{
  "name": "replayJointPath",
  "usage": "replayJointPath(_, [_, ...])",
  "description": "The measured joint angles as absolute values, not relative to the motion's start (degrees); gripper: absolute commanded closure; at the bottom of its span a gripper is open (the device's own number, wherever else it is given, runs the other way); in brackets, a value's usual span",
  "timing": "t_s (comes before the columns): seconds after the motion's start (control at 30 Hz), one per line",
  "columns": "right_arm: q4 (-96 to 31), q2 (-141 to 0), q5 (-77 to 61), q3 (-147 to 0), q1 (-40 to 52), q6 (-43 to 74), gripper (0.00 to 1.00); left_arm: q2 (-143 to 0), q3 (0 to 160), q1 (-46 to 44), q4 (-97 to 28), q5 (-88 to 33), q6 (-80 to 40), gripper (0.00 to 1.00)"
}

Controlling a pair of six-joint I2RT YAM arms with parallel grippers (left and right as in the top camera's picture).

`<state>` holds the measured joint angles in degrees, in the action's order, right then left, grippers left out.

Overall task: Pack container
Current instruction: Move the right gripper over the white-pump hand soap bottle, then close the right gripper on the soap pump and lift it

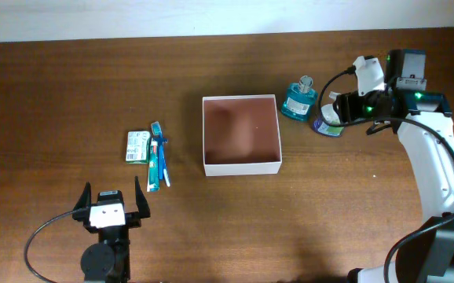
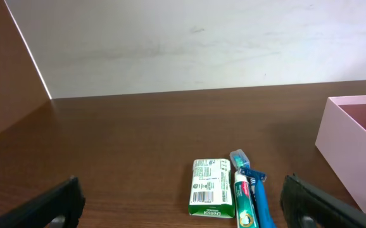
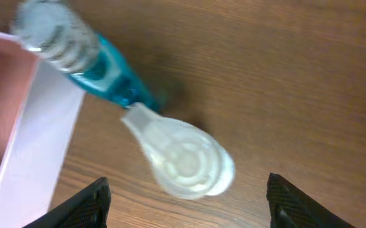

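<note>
Splayed, my right pincer [image 3: 187, 197] is hovering over a white-capped item [image 3: 186, 158]; at nine o'clock the container [image 3: 37, 145] is seeming light, flimsy, grippable by one wall.

I saw right tool [image 3: 192, 208] spread wide, dark tips at lower corners. White round-topped bottle [image 3: 186, 158] lay between tips, untouched. Blue bottle [image 3: 100, 63] with clear cap sat just beyond it, contact unclear. Container [image 3: 40, 152] white wall at left. Brown wood surface [image 3: 284, 76] beneath.
</note>
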<state>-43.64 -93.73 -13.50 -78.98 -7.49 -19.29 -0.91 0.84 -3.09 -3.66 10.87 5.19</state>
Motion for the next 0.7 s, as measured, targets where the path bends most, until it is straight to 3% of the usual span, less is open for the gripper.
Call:
replayJointPath(0.47, [-41.9,-98.2,-14.9,-79.0,-7.5,-24.9,0.34,-0.9,0.8,-3.1,-3.7,10.9,5.2,0.01])
replayJointPath(0.7, [-39.5,-100.5,-14.5,-79.0,-7.5,-26.1,0.44,-0.9,0.8,-3.1,-3.7,10.9,5.2,0.01])
